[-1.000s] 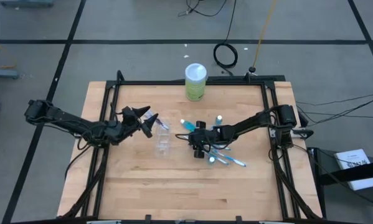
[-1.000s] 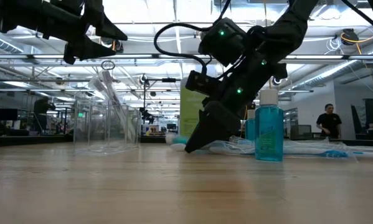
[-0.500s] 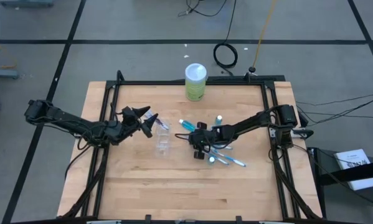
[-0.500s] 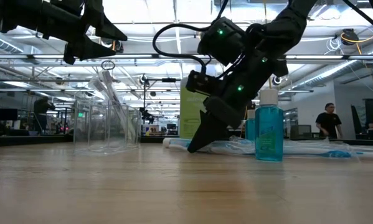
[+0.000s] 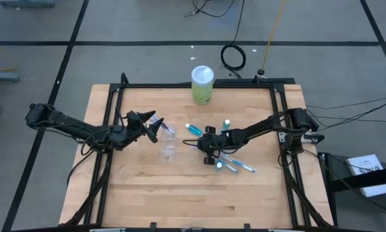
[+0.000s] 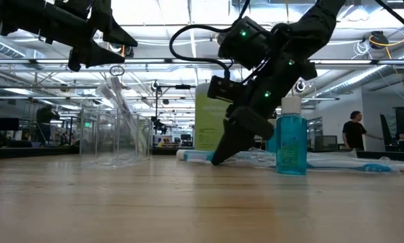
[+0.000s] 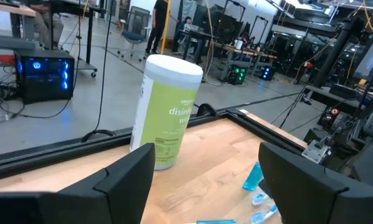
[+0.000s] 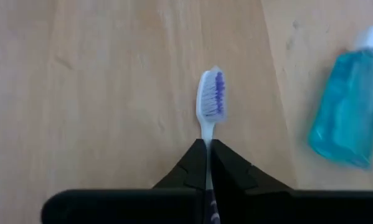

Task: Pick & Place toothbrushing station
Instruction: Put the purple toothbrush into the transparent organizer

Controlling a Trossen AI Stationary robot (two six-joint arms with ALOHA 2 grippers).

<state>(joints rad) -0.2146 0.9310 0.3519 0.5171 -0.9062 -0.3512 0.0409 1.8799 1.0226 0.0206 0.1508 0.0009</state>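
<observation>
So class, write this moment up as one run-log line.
right gripper: jaws shut on toothbrush, at tabletop | left gripper: open, raised beside clear cup | teal bottle: upright

Toothbrush (image 8: pixel 210 102) handle hidden between the right gripper (image 8: pixel 207 163) fingertips.

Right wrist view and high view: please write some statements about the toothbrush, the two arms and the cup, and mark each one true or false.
1. The right gripper has its fingers shut on a toothbrush. True.
2. The toothbrush bristles point toward the wooden table. False: in the right wrist view they face the camera.
3. The left gripper is shut on the clear plastic cup. False: its fingers are open and hold nothing, beside the cup.
4. A teal bottle lies on the table near the toothbrush head. True.
5. The green canister lies on its side. False: it stands upright at the far edge.
</observation>
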